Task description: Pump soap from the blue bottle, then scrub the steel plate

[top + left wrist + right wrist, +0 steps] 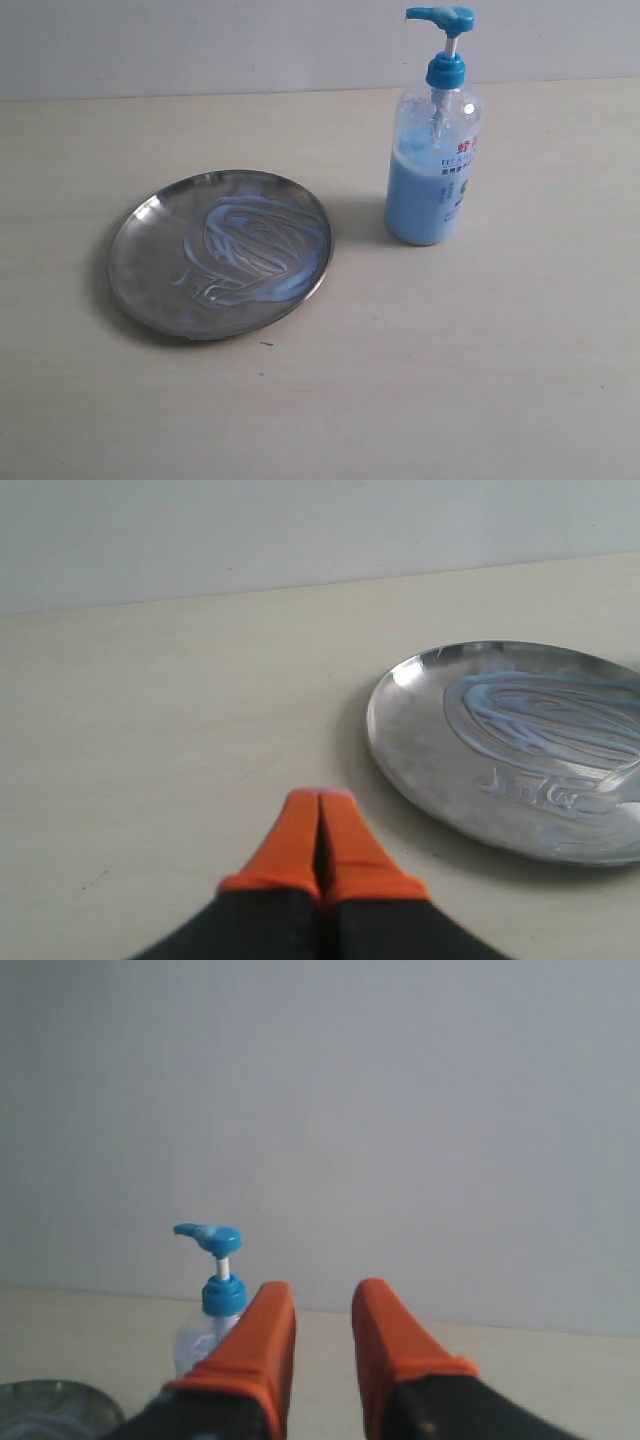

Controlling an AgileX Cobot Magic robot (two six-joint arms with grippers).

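On the worktop: blue bottle (435, 180) stood upright near the far edge, right of centre; steel plate (150, 260) lay flat left of centre, about midway between the far and near edges. The two were near each other, not touching.
Worktop (450, 380): pale, smooth, little grip for anything resting on it, I'd judge.
Blue bottle: more than half full, so probably bottom-heavy and fairly stable, but tall. Smooth clear plastic wall, likely to flex under a squeeze.
Pump head (440, 17): stem was up. Best contact looked like a straight-down press on the flat top; an off-centre push risked tipping the bottle.
Bottle hold: body at label height, if steadying was needed.
Steel plate: thin, stiff, probably light. Low raised rim was the only place to pinch. Likely to skate under scrubbing unless pinned.
Soap (255, 245): pale-blue swirls covered the plate's middle and right part, so that surface was slick; bare metal showed toward its left rim.
Left claw (320, 798): tips pressed together, nothing seen between them, low over the worktop beside the plate, clear of it.
Right claw (322, 1288): tips spread, nothing between them, bottle beyond and untouched.
Count: 1 bottle, 1 pump head, 1 plate, 1 soap patch on the plate, 2 claws. No scrubbing tool seen in any view.
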